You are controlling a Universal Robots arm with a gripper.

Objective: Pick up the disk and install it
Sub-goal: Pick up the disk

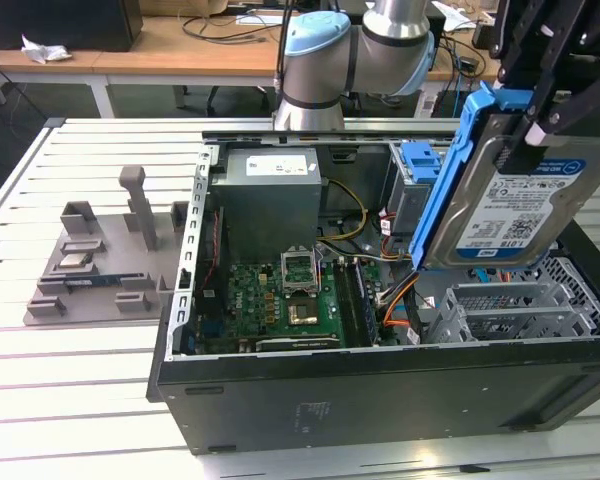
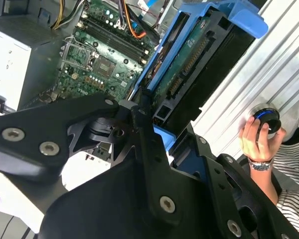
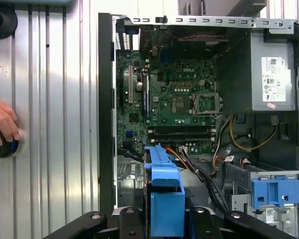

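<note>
An open computer case (image 1: 380,395) lies on the slatted bench (image 1: 70,390), green motherboard (image 1: 280,300) exposed, grey power supply (image 1: 270,195) at its ten o'clock in the exterior view; a grey fixture (image 1: 90,275) sits at the case's nine o'clock.

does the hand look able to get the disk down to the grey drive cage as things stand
Probably yes: the hand holds the disk above the grey drive cage, nothing lies between them, and the orange cables sit to one side.

The disk (image 1: 515,205), silver with a white-and-blue label and a blue frame, hangs tilted on edge above the open computer case (image 1: 380,400) at the exterior view's right
</note>
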